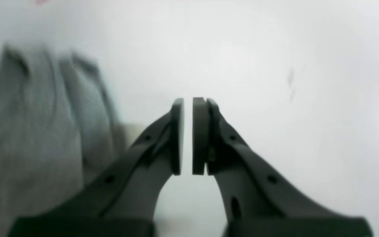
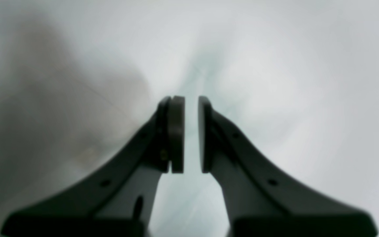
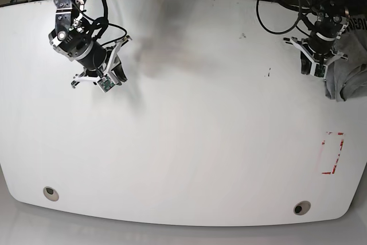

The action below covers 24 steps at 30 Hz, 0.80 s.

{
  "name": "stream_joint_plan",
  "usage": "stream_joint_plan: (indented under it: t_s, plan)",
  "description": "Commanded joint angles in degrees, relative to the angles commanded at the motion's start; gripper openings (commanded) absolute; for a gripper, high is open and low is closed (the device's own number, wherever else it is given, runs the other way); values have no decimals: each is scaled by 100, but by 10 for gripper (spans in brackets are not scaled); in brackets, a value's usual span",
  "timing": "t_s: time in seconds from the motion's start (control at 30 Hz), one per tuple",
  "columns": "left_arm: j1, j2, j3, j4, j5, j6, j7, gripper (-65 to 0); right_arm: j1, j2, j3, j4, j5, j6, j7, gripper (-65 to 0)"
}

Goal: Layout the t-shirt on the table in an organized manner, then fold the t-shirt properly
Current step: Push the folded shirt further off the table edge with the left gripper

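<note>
Grey crumpled cotton t-shirt (image 3: 346, 70) sits beside the left claw (image 3: 313, 73), barely open, empty; a shallow pinch could slip.

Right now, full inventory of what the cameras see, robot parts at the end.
Heather-grey t-shirt: one, grey, bunched at the base view's right edge, beside the left claw.
White tabletop: one, glossy white, rounded corners, under everything.
Round grommets: two, grey with dark centres, near the tabletop's bottom-left and bottom-right corners in the base view.
Dashed rectangle mark: one, red, on the tabletop below the t-shirt in the base view.
Small specks: a few, dark, on the tabletop left of the left claw in the base view.
Robot arms: two, black and silver, at the base view's top left and top right.
Left claw: one, black, slightly open.
Right claw: one, black, slightly open.
</note>
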Motion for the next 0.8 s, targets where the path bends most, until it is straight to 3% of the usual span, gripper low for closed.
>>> stream_joint_plan:
  t_s: [0.23, 0.57, 0.8]
  plan:
    - [431, 26, -35, 0, 0, 0, 0, -618, -26, 0, 0, 0, 0, 0, 0, -586]
    - [563, 9, -598, -44, 9, 0, 0, -618, -35, 0, 0, 0, 0, 0, 0, -586]
    - [598, -299, -1002, -255, 9, 0, 9, -618, -9, 0, 0, 0, 0, 0, 0, -586]
